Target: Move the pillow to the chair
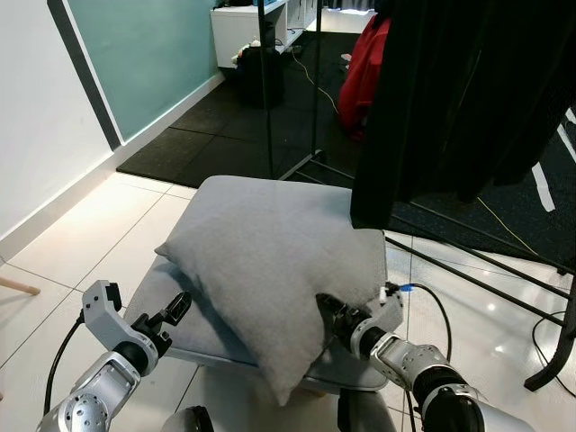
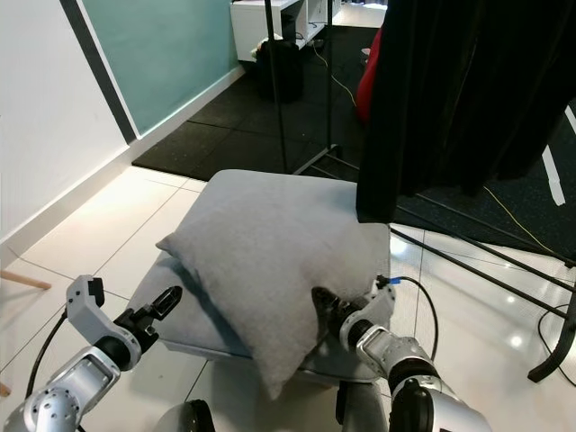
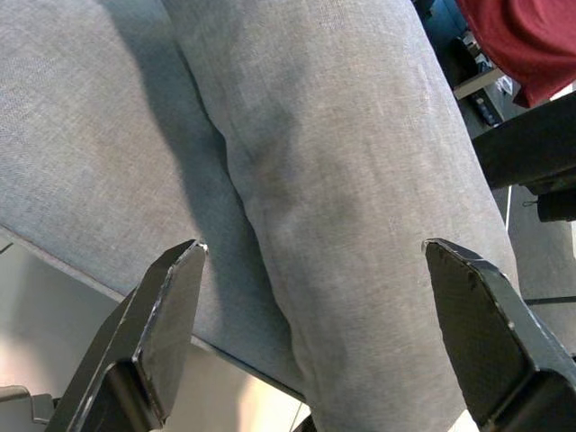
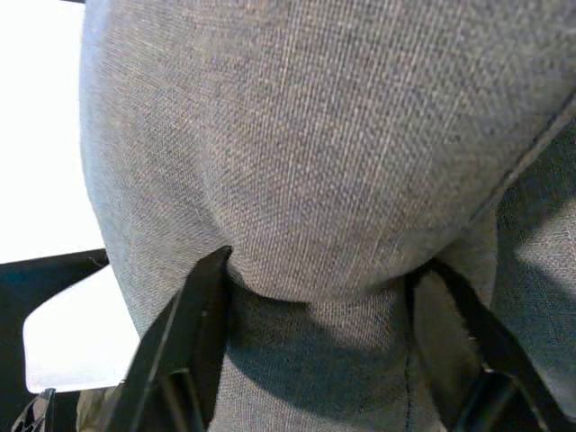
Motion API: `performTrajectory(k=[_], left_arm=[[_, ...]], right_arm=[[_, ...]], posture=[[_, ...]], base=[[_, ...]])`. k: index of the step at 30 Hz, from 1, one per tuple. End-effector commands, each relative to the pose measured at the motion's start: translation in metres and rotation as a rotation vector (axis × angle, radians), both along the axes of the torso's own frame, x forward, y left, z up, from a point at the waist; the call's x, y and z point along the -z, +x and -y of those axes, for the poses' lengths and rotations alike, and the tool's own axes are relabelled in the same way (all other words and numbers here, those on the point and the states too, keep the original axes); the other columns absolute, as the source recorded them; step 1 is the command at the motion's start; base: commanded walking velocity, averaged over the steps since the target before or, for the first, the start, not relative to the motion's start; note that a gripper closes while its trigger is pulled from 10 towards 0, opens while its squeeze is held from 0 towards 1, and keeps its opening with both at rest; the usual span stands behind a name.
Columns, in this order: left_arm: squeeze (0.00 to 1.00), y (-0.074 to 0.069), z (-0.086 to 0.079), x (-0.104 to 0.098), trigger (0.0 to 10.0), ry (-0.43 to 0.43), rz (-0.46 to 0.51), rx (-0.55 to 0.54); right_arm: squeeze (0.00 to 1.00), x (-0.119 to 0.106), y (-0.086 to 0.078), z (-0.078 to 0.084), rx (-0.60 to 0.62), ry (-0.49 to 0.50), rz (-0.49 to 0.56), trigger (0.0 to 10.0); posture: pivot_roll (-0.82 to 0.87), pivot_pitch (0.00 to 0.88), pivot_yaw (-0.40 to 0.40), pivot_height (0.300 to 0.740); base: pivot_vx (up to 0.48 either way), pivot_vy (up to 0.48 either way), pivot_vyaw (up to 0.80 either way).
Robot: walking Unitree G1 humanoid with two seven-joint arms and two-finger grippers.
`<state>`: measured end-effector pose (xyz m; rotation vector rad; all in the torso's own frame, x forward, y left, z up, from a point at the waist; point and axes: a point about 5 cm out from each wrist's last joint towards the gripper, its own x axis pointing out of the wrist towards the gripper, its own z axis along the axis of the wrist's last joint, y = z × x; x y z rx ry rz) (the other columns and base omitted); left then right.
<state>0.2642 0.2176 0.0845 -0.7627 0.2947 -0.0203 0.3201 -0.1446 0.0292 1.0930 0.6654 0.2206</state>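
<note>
We see a plain grey pillow [image 1: 270, 270] on a matching grey chair [image 1: 193, 337], over glossy white floor tiles [image 1: 81, 243]. Behind sit a black mat [image 1: 225, 126], teal wall [image 1: 144, 54], black hanging garment [image 1: 468, 99] and red cloth [image 1: 367, 76]. Both grippers have black fingers [image 3: 171, 315] on silver arms [image 1: 90, 400].

The pillow [image 1: 270, 270] hides most of the chair [image 1: 184, 337] seat from you. Your right claw [image 1: 331, 315] tips sink into the fabric, so you cannot tell their grip. The hanging black garment [image 1: 468, 90] is cut off above.
</note>
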Motion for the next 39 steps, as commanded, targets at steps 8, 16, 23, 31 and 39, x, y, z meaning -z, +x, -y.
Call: performTrajectory(k=[8,16,23,31,39], left_arm=[[0.0,-0.008,-0.001,0.004,10.0,-0.004,-0.036,-0.009],[0.0,-0.005,0.0,0.004,10.0,-0.01,-0.035,-0.009],[0.0,-0.001,0.005,0.003,10.0,-0.022,-0.026,-0.004],[0.0,0.009,0.011,-0.002,10.0,-0.042,0.005,0.001],[0.0,0.02,0.015,-0.007,10.0,-0.053,0.03,0.012]], right_arm=[[0.0,0.007,-0.006,-0.006,-0.047,-0.035,-0.049,0.0],[0.0,-0.006,0.005,0.005,-0.043,-0.071,0.036,0.0],[0.0,-0.05,0.031,0.024,-0.003,0.003,0.27,0.0],[0.0,-0.124,0.057,0.05,0.012,0.077,0.559,0.0],[0.0,-0.156,0.066,0.063,0.039,-0.003,0.66,0.0]], posture=[[0.01,0.202,0.024,0.515],[-0.01,0.201,0.019,0.515],[-0.04,0.189,0.013,0.515],[-0.07,0.166,0.01,0.515],[-0.1,0.137,0.006,0.515]], base=[[0.0,0.0,0.0],[0.0,0.0,0.0],[0.0,0.0,0.0],[0.0,0.0,0.0],[0.0,0.0,0.0]])
